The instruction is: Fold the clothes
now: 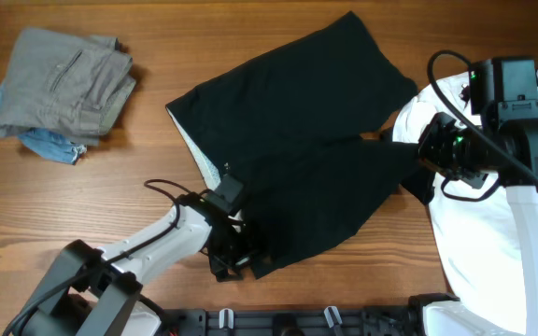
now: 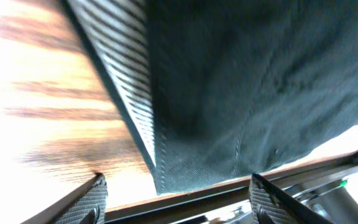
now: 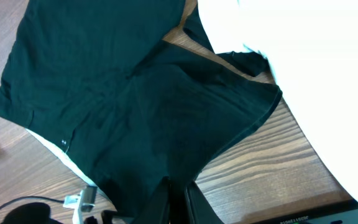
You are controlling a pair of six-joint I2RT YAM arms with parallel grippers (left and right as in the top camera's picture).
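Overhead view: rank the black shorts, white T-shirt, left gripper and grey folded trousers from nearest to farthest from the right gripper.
1. black shorts: pinched in the right gripper itself.
2. white T-shirt: right beside it, along the table's right side.
3. left gripper: lower centre, at the shorts' lower edge.
4. grey folded trousers: far top-left corner.

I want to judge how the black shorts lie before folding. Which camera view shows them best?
Overhead. It shows nearly the whole outline of the black shorts, both legs included. The right wrist view shows much of them, cropped at its edges; the left wrist view shows only a blurred close-up of a hem.
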